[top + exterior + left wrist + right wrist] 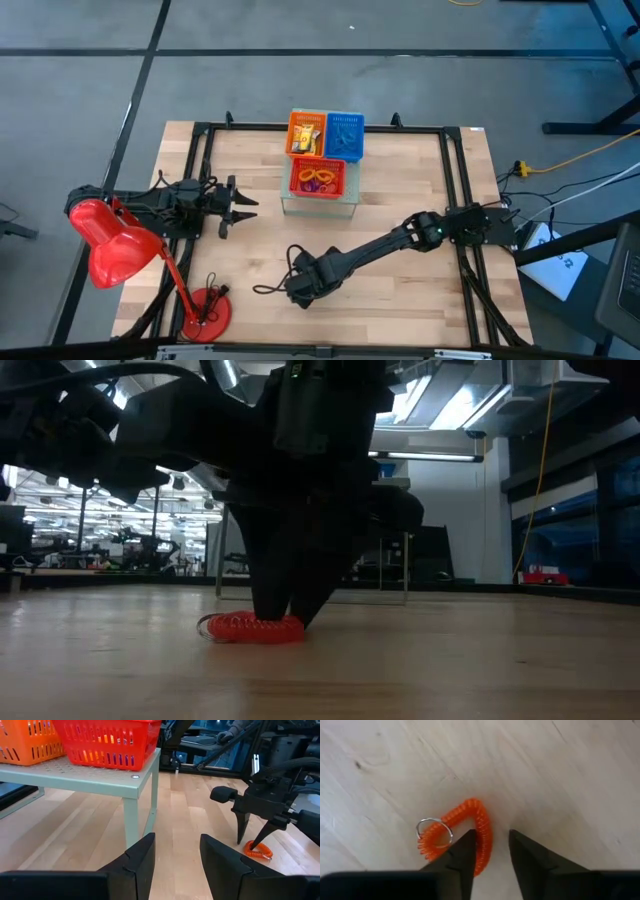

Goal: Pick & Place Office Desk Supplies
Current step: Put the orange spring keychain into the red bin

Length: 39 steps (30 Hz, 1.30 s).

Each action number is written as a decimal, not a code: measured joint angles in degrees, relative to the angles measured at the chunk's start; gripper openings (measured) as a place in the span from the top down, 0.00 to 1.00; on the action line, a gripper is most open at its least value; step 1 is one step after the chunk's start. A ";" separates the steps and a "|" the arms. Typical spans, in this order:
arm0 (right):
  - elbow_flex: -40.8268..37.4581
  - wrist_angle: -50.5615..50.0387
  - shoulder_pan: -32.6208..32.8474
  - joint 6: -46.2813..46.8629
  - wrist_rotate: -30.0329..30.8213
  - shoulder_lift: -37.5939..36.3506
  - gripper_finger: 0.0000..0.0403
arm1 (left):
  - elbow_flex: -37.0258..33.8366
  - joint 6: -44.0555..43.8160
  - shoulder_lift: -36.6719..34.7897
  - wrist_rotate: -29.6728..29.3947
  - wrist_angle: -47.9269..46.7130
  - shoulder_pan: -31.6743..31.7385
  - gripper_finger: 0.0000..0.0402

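An orange coil loop (480, 815) with a metal ring (434, 831) lies flat on the wood table, toward the near side. It also shows in the low view (245, 628) and the left wrist view (260, 851). My right gripper (492, 837) points down over it, open by a narrow gap (298, 290). One finger stands inside the loop and one outside, with one strand of the coil between them. My left gripper (177, 840) is open and empty at the table's left (250, 208). My right gripper comes at the coil loop from above, pointing down, with its fingertips (300, 615) at table height. The coil's side strand (485, 845) lies between the two fingers, flat on the table. I cannot tell whether the fingers touch it.
An orange basket (307, 133), a blue basket (345, 135) and a red basket (320, 178) holding small items sit on a pale stand (135, 780) at the far middle. A red desk lamp (120, 245) stands near left, its base (205, 312) and cord nearby.
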 joint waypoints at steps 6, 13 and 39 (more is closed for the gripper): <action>-0.02 1.52 -0.02 -2.79 0.50 0.07 0.90 | 0.00 0.00 0.00 0.00 0.00 0.00 0.63; 0.28 2.51 -0.33 -7.57 2.12 -1.10 0.98 | 0.00 0.00 0.00 0.00 0.00 0.00 0.63; 9.07 -13.61 -22.06 -18.35 7.95 -23.80 0.98 | 0.00 0.00 0.04 -0.02 0.00 0.00 0.63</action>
